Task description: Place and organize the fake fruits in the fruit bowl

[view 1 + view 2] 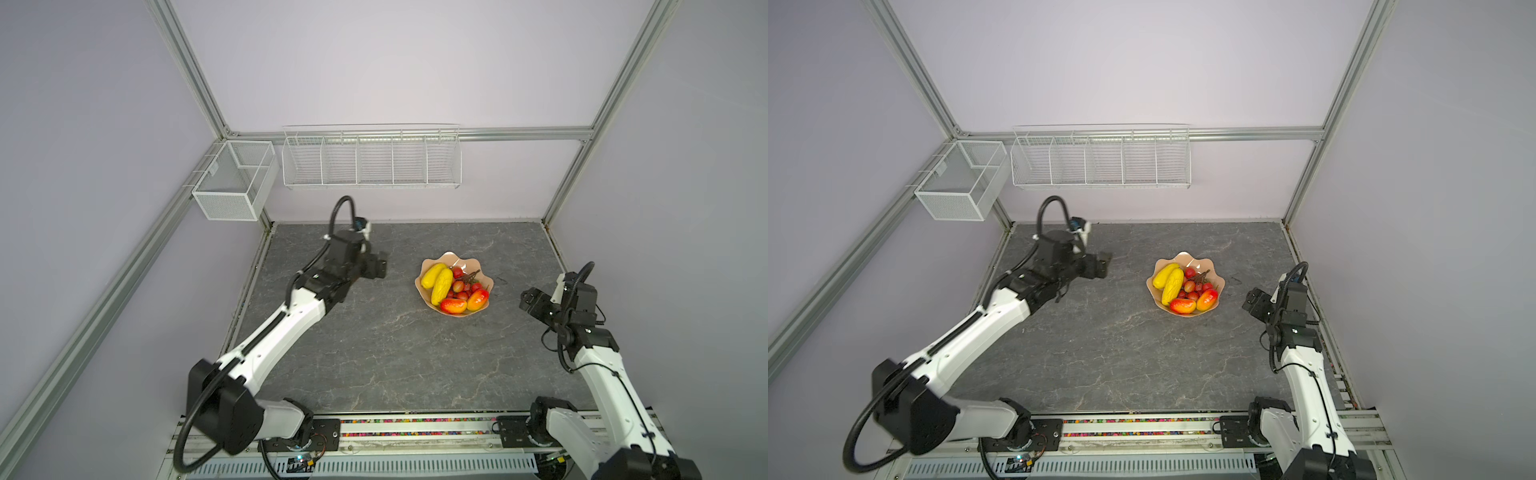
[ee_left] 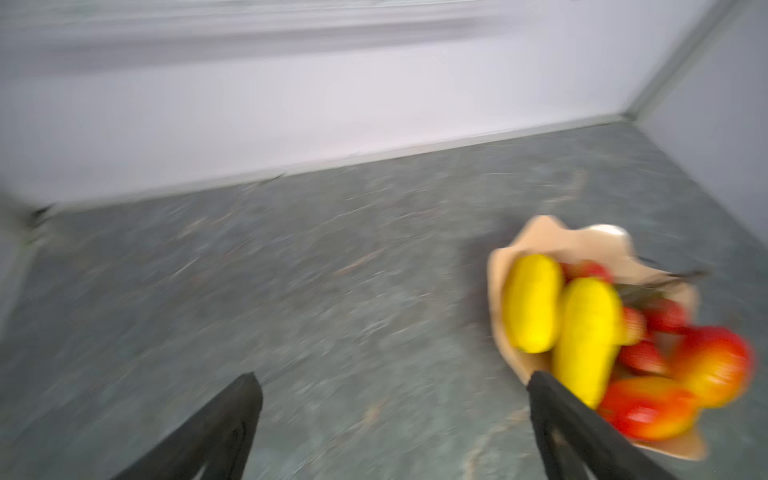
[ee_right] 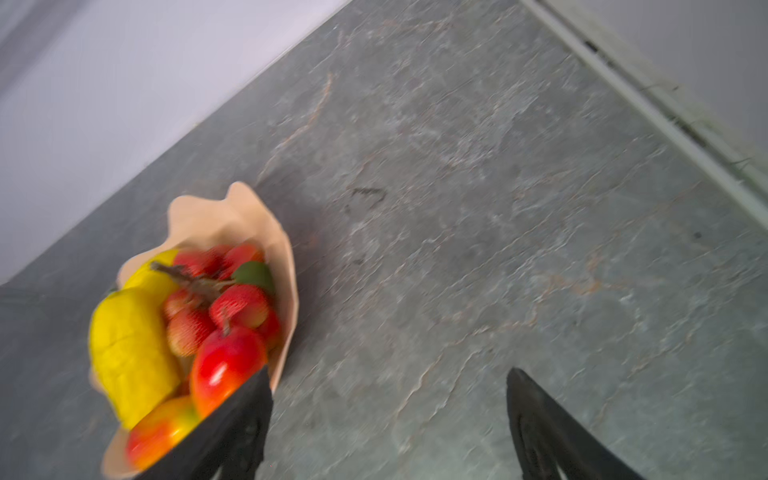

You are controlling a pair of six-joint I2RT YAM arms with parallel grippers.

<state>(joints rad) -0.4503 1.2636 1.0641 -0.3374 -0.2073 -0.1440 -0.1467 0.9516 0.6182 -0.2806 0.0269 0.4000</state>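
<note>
The peach-pink scalloped fruit bowl [image 1: 446,258] [image 1: 1179,258] [image 2: 540,237] [image 3: 208,216] stands on the grey table in both top views. Inside lie two yellow bumpy fruits [image 1: 440,284] [image 2: 586,336] [image 3: 129,353], a red lychee bunch [image 1: 464,286] [image 3: 237,305] and two red-orange mango-shaped fruits [image 1: 454,306] [image 1: 1207,299] [image 2: 648,409] [image 3: 226,365]. My left gripper [image 1: 379,266] [image 1: 1104,264] [image 2: 390,380] hangs open to the left of the bowl, holding nothing. To the bowl's right my right gripper [image 1: 528,300] [image 1: 1253,301] [image 3: 388,376] is also open and empty, apart from the bowl.
A long white wire basket [image 1: 372,160] hangs on the back wall. A smaller mesh basket [image 1: 235,180] hangs at the left corner. A metal frame borders the grey stone-pattern table [image 1: 395,353].
</note>
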